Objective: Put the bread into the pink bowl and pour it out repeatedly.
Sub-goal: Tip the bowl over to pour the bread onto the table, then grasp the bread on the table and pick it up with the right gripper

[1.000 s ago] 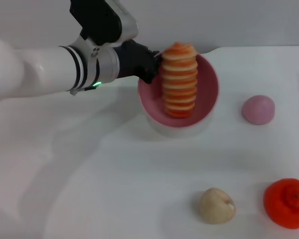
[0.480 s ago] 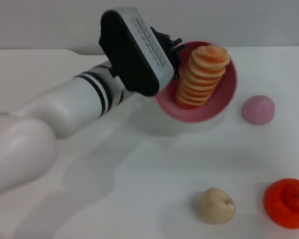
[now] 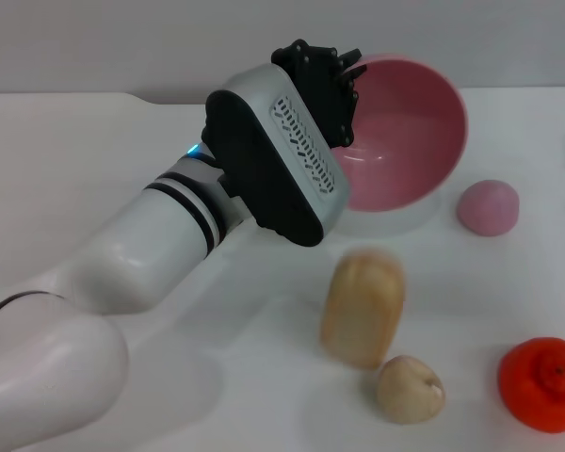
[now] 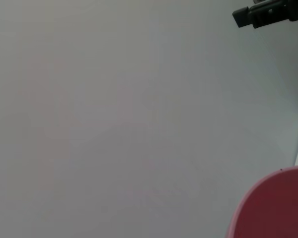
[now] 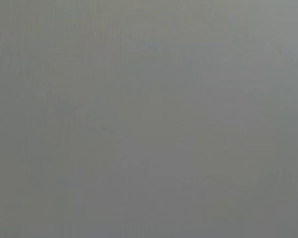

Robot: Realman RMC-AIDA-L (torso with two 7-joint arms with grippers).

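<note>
My left gripper (image 3: 350, 83) is shut on the left rim of the pink bowl (image 3: 410, 132) and holds it lifted and tipped over, its empty inside facing me. The bread (image 3: 363, 308) is out of the bowl, below it over the white table, its plain tan underside showing; it looks blurred. A piece of the bowl's pink rim (image 4: 273, 208) shows in the left wrist view. The right gripper is not in view; its wrist view shows only flat grey.
A round pink bun (image 3: 488, 207) lies right of the bowl. A small beige lump (image 3: 410, 388) lies just below the bread, and an orange-red round item (image 3: 542, 383) sits at the front right. My left arm (image 3: 151, 254) crosses the left half of the table.
The bowl has been lifted and tipped further. The bread has slid out of it and dropped toward the table in front, turned underside up.
</note>
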